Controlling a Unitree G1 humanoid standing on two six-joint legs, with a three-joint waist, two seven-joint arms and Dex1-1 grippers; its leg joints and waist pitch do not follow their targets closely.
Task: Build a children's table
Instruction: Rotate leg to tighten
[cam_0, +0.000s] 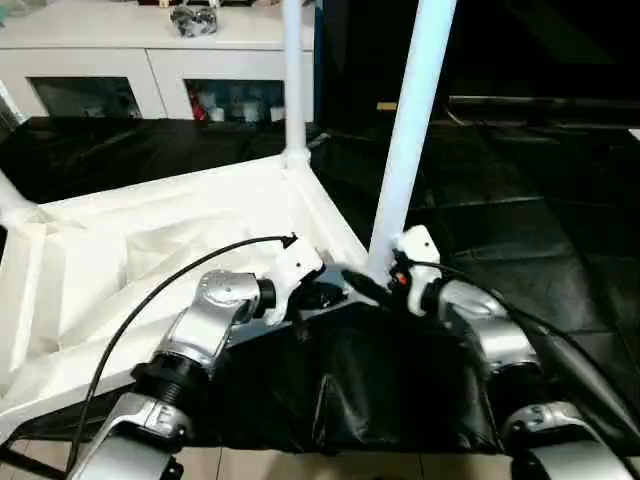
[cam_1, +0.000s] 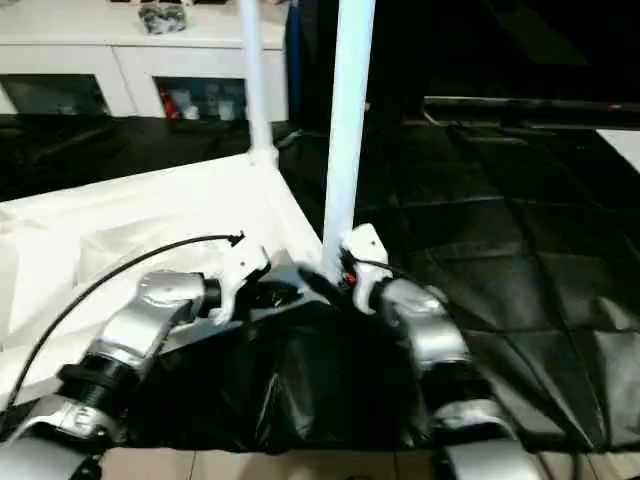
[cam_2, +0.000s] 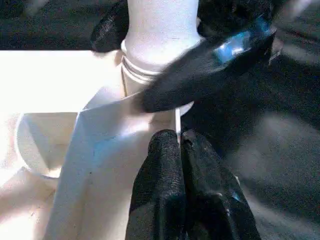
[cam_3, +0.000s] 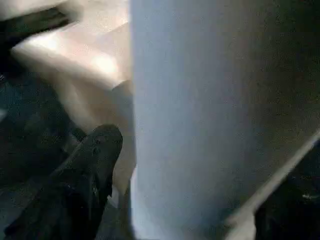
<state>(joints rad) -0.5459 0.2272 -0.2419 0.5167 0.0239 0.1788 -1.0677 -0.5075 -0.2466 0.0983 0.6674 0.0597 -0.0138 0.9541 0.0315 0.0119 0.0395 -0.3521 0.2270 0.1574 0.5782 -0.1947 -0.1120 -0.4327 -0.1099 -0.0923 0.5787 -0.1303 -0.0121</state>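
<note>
The white plastic rectangular tabletop lies upside down on the black-draped surface in front of me, ribbed underside up. Beyond it stands a white cabinet with glass doors, with small coloured items behind the glass and a dark, shiny object on top. A long white tapered tube leg rises upright from the far corner socket, and another white leg stub shows at the far left corner. The near white tube leg stands at the near right corner socket, tilted slightly to the right toward its top; its threaded base sits at the socket mouth in my left wrist view, and I cannot tell how far in it sits.

This leg blocks most of my right wrist view. A black cable arcs over my left forearm across the tabletop.

My left jaws reach across from the left, forearm angled up over the near edge; both black fingertips are pressed together on the thin white rim of the tabletop just below the socket, clenched on it. My right jaws come in from the right at the leg's base, half open around the tube with one finger on either side, not gripping it, just above the socket.
</note>
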